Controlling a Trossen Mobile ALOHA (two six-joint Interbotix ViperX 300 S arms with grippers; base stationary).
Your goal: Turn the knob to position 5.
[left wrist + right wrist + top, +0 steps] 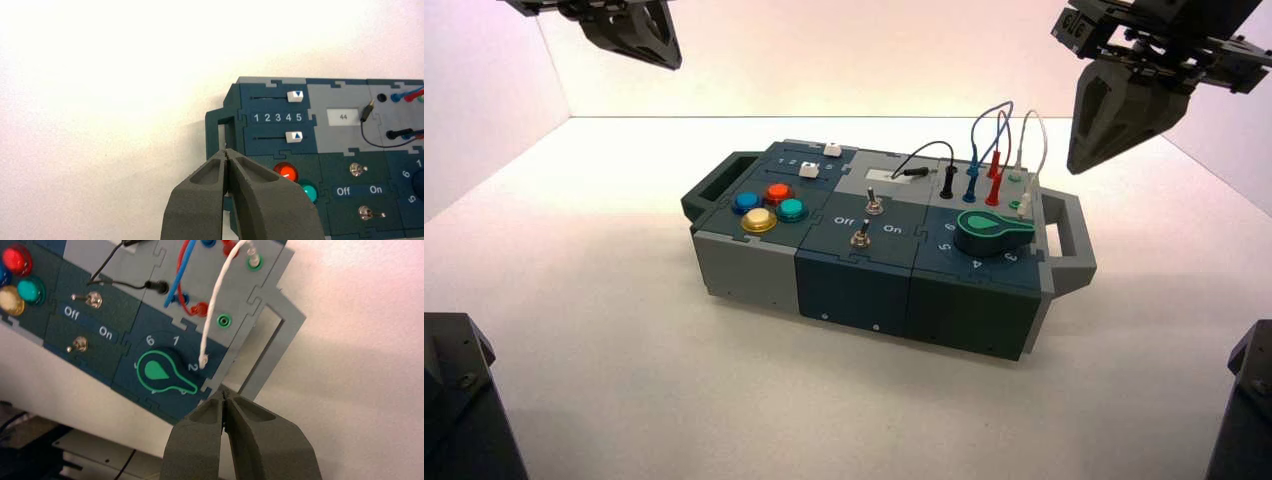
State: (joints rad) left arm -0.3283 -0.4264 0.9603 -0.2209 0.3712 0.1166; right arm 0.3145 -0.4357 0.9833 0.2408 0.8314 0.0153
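High view: pale desk (604, 330) with plain light walls (824, 60) behind; teal-green knob (992, 228) on the box (854, 270), below and left of the right pincer (1072, 165), apart; left pincer (674, 62) up over the far left. Left wrist view: left pincer closed, empty. Right wrist view: right pincer closed, empty, near the knob, whose long axis and pointed end aim between the digit 2 (193, 367) and the box edge by the pincer.

Box (854, 285): matt plastic, w/ slightly rough face. Knob (156, 371): matt plastic. Toggle switches (94, 299): shiny metal. Round buttons (759, 219): glossy plastic, translucent-looking. Slider caps (295, 96): plastic, smooth. Wires (216, 297): flexible, plastic-coated look. Gripper fingers (270, 440): dark matt plastic, smooth faces. Desk (624, 330): smooth, low sheen.
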